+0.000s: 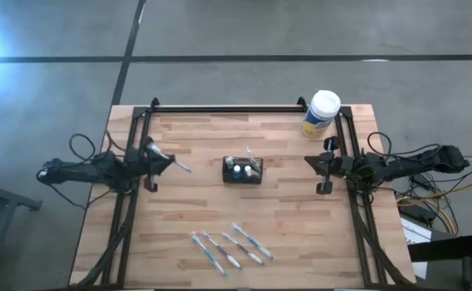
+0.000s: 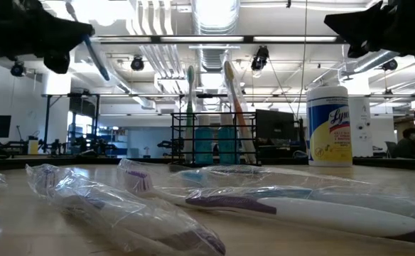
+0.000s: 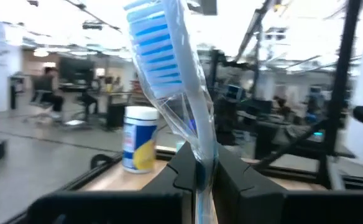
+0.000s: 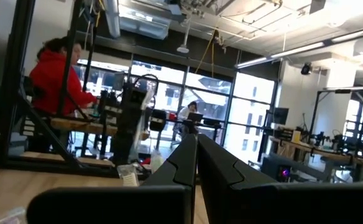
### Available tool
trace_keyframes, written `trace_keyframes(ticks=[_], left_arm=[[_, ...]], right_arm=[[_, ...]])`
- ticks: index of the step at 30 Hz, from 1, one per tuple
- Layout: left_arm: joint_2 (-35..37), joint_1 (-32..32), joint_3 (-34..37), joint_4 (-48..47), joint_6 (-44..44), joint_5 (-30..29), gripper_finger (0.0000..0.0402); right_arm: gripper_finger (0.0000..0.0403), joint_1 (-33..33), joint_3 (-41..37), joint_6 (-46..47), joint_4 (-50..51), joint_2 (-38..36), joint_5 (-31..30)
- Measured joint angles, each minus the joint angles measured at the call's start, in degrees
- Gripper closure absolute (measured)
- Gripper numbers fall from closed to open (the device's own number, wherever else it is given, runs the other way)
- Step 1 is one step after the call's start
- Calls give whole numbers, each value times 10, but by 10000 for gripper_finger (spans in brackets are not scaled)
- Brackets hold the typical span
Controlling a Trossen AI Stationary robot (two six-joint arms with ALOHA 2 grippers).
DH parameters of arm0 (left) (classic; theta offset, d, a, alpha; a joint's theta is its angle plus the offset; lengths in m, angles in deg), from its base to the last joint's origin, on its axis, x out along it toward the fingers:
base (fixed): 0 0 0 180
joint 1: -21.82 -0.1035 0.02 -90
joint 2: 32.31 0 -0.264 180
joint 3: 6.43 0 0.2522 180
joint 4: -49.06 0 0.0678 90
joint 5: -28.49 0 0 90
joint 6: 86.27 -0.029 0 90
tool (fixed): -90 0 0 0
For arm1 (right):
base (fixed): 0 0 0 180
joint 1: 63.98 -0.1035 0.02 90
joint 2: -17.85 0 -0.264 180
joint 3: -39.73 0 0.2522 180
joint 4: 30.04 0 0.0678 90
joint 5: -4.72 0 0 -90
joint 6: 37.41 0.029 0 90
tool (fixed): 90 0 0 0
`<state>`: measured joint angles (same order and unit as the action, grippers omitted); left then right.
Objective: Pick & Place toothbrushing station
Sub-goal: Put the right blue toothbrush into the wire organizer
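Observation:
The black wire-mesh basket (image 1: 242, 170) stands at the table's middle, with two small blue-green bottles and two toothbrushes (image 2: 234, 107) upright in it. Several wrapped toothbrushes (image 1: 228, 246) lie flat near the table's front edge. My left gripper (image 1: 162, 159) is at the left of the basket, above the table, shut on a toothbrush in a clear wrapper (image 3: 163, 68). My right gripper (image 1: 315, 162) is at the right of the basket, shut and empty, as the right wrist view (image 4: 197, 155) shows. My left gripper pinches the wrapped toothbrush's handle (image 3: 200, 163) between its two fingers, well below the blue-white brush head (image 3: 151, 46). The fingers come about level from the table's left and lie across the handle. The toothbrush is lifted clear of the table and tilted, head up.
A white-lidded, yellow-labelled canister (image 1: 322, 113) stands at the table's far right corner. Black frame rails (image 1: 228, 107) run along the far edge and both sides. Bare wood lies between the basket and the loose toothbrushes. People show in the room beyond the table.

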<state>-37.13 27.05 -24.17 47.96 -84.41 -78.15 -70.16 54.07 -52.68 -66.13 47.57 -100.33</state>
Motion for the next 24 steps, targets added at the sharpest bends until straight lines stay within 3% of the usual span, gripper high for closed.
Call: trace_keyframes(ticks=[6,12,19,24], left_arm=[[-108,0,-60,27,8,-8,377],[-287,1,-132,97,15,-45,377],[-504,2,-245,100,24,-53,374],[-603,3,-306,112,-1,-65,375]], right_arm=[[394,0,0,-2,0,0,0],[394,0,0,-2,-3,-1,0],[394,0,0,-4,-8,-1,0],[394,0,0,-3,-5,-1,0]])
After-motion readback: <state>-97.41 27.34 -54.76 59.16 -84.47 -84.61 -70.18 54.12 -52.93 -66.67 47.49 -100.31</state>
